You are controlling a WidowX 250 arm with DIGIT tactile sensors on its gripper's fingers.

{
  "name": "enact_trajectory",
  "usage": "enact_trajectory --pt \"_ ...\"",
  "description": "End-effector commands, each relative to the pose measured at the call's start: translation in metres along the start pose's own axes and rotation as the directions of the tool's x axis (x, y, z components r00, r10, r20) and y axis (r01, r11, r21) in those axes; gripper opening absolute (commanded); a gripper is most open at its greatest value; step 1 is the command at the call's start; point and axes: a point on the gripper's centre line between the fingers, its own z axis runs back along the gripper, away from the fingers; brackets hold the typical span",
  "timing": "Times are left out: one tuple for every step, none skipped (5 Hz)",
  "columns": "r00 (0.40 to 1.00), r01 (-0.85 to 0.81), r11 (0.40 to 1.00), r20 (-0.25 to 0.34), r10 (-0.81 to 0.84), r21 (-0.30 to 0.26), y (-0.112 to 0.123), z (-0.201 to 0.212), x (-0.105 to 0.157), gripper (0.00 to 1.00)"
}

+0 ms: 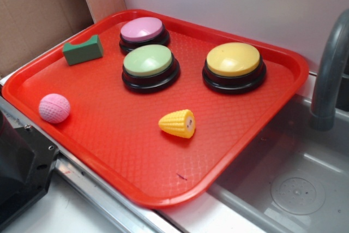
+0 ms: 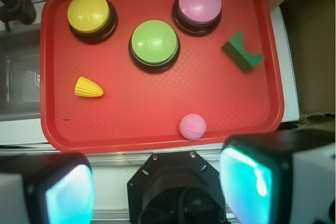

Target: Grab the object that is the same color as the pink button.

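Observation:
A small pink dimpled ball (image 1: 54, 107) lies at the near left edge of the red tray (image 1: 109, 140). In the wrist view the ball (image 2: 192, 126) sits by the tray's near rim (image 2: 157, 142). The pale pink button (image 1: 143, 32) on a black base stands at the tray's back and shows in the wrist view too (image 2: 198, 4). My gripper (image 2: 157, 187) hangs high above, behind the tray's near edge. Its jaws stand wide apart with nothing between them. It does not show in the exterior view.
A green button (image 1: 149, 64), a yellow button (image 1: 233, 63), a yellow toy corn (image 1: 178, 123) and a green block (image 1: 83, 50) share the tray. A grey sink with a faucet (image 1: 330, 75) lies right. The black robot base (image 2: 176, 190) sits under the gripper. Cardboard stands at back left.

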Motion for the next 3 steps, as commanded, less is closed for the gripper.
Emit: enact_trajectory --pt "1.0 0.0 1.0 0.0 0.0 0.0 0.0 0.0 0.0 1.0" --pt "0.999 -0.016 1.0 -0.044 0.016 0.013 0.026 -0.049 0.0 1.0" --pt "0.998 -0.001 0.997 -0.07 0.006 0.078 0.045 -0.095 -0.001 1.0"
